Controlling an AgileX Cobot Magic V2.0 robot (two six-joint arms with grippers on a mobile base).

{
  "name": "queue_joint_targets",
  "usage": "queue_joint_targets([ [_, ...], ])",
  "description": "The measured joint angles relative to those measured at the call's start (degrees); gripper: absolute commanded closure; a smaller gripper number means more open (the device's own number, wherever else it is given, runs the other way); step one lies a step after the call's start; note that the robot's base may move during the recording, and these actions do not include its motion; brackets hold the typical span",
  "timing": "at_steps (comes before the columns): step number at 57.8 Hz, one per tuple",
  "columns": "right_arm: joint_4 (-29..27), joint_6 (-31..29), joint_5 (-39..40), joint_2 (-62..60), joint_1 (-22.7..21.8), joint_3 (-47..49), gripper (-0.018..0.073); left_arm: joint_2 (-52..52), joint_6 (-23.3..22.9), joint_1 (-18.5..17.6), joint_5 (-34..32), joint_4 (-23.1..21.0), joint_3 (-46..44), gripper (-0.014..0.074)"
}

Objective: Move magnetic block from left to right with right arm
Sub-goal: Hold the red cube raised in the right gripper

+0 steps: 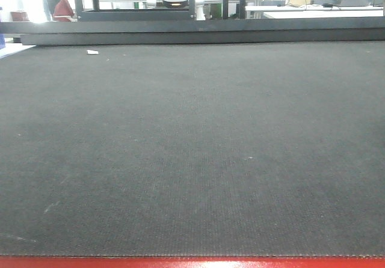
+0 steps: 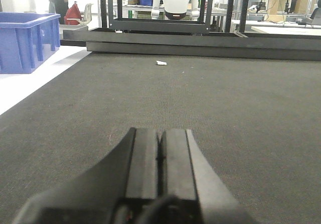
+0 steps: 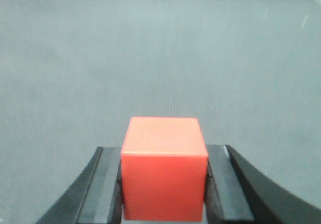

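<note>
Right pincer (image 3: pixel 163 156) grips magnetic block (image 3: pixel 164 171); left pincer (image 2: pixel 159 136) clenched (white scrap (image 2: pixel 161 63) ahead, perhaps paper)

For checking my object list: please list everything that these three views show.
magnetic block: one, red, in the right gripper
mat: one, dark grey, across the whole foreground
paper scrap: one, white, on the mat's far part
bin: one, blue, left of the mat
edge strip: one, red, at the mat's near edge
frame: one, black, beyond the mat's far edge
left gripper: one, black, shut, over the mat
right gripper: one, black, shut on the magnetic block
</note>
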State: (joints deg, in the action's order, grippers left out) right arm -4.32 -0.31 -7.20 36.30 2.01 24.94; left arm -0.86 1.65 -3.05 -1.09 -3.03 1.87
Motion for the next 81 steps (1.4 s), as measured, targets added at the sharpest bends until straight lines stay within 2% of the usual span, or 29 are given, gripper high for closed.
queue_joint_targets([
  [10, -0.08, 0.0, 0.02, -11.64, 0.0, -4.11, 0.0232, 0.0, 0.0, 0.0, 0.0, 0.0, 0.0, 0.0713],
  [25, -0.14, -0.08, -0.78, -23.6, 0.0, -4.73, 0.0232, 0.0, 0.0, 0.0, 0.0, 0.0, 0.0, 0.0713],
  [81, -0.22, -0.08, -1.12, -24.86, 0.0, -4.73, 0.0232, 0.0, 0.0, 0.0, 0.0, 0.0, 0.0, 0.0713],
])
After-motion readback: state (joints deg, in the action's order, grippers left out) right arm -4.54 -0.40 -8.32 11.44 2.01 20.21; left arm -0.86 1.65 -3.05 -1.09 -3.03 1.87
